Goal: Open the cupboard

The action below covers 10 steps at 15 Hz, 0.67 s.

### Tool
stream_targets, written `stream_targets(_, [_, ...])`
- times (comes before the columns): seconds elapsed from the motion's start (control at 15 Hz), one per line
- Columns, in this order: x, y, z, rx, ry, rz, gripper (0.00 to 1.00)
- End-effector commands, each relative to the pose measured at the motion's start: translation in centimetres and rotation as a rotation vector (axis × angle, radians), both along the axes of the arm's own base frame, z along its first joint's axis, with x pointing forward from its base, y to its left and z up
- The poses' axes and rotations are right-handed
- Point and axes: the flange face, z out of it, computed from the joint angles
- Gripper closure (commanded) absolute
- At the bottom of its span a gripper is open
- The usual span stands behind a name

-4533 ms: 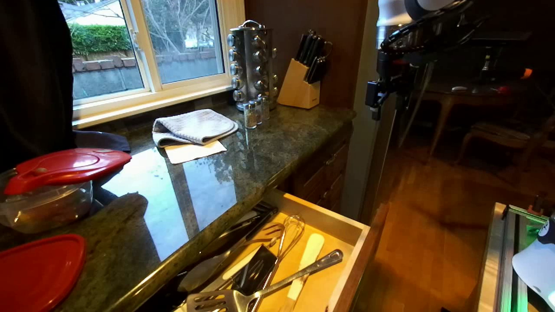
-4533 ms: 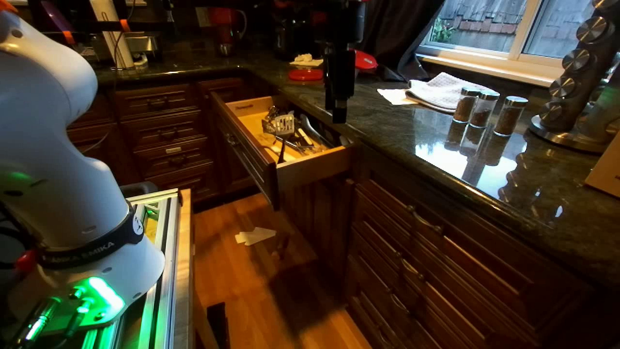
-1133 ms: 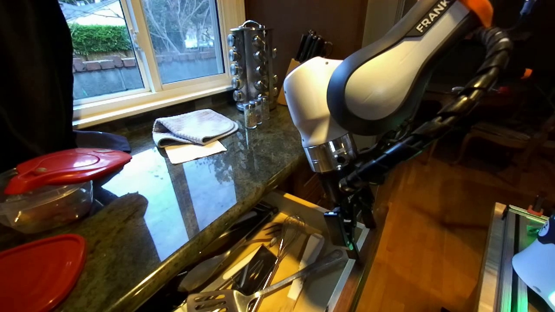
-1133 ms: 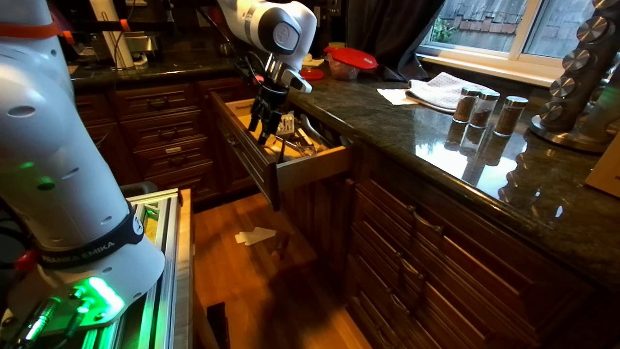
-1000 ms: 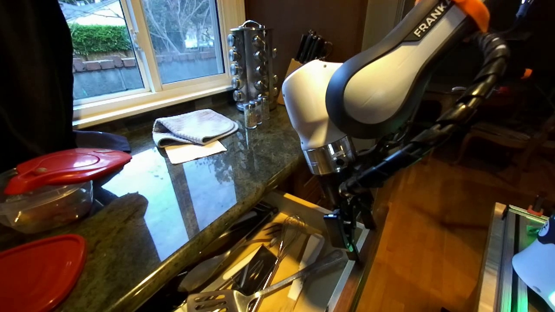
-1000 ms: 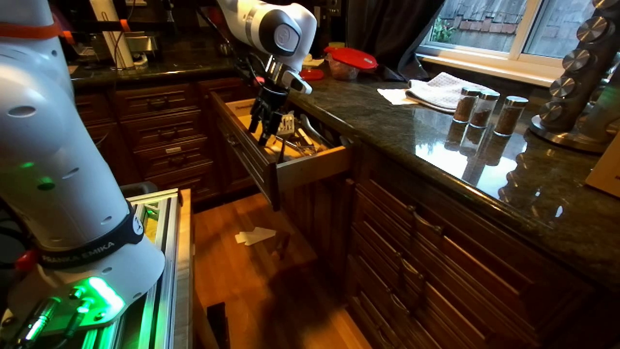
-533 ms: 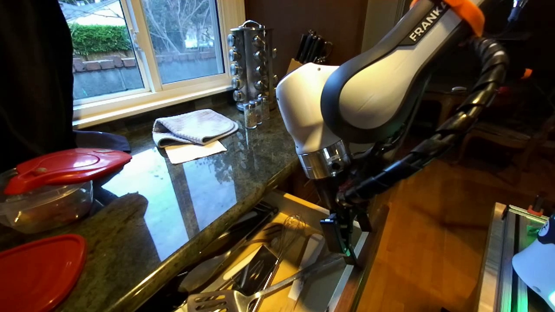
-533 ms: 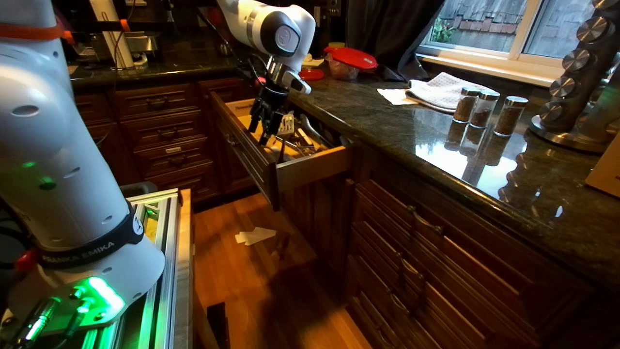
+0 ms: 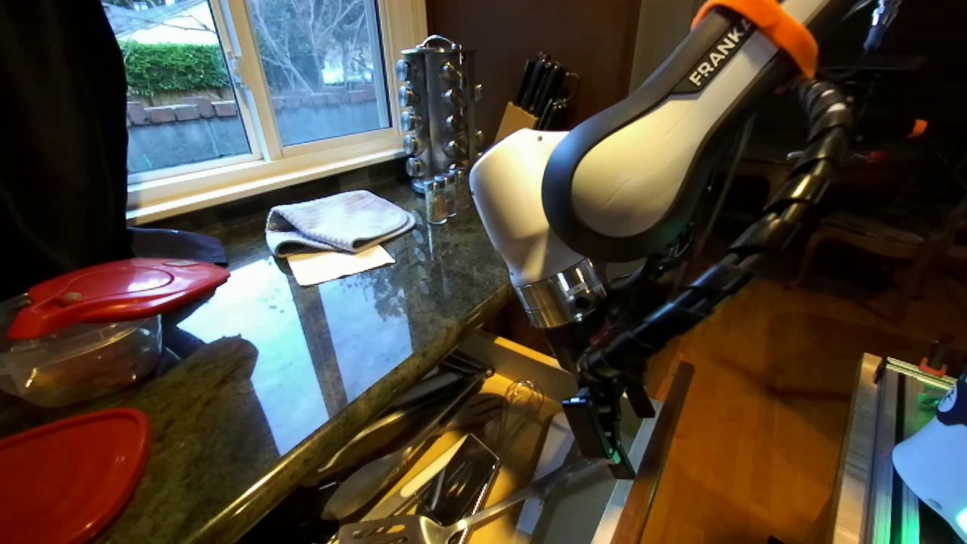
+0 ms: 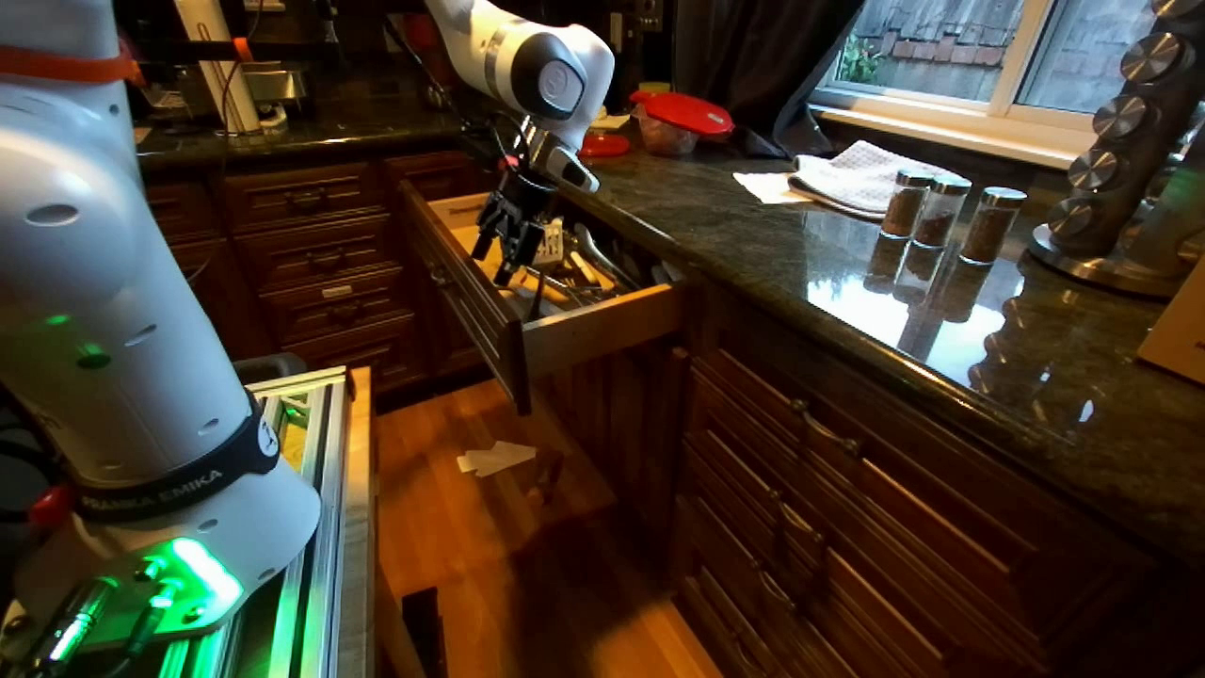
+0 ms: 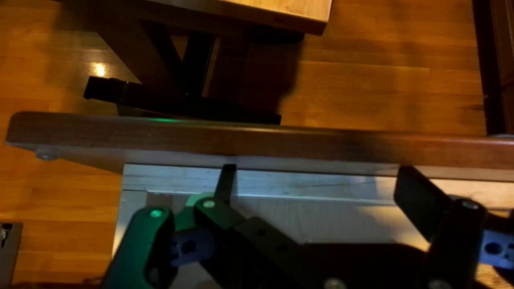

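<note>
Under the dark stone counter (image 10: 744, 226), the drawer (image 10: 598, 330) stands pulled out, its front (image 10: 485, 315) facing away from the counter, long axis alongside the counter's edge. Just inside that front hangs the gripper (image 11: 317, 174), fingers (image 11: 421, 200) apart; whether they touch it, I cannot tell.

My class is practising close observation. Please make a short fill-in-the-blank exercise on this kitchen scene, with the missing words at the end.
1. The drawer is not shut but ____.
2. The lid over the clear tub is coloured ____.
3. The small jars standing on the counter number ____.
4. The end effector, spread wide, is gripping ____.
Missing words: open; red; three; nothing.
</note>
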Motion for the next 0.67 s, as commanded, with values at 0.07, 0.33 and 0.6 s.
stream_targets(0.07, [-0.7, 0.7, -1.6, 0.017, 0.075, 0.019, 0.0])
stream_targets(0.33, [-1.1, 0.9, -2.3, 0.026, 0.114, 0.02, 0.0])
stream_targets(0.6, [-1.6, 1.1, -2.4, 0.046, 0.177, 0.028, 0.0])
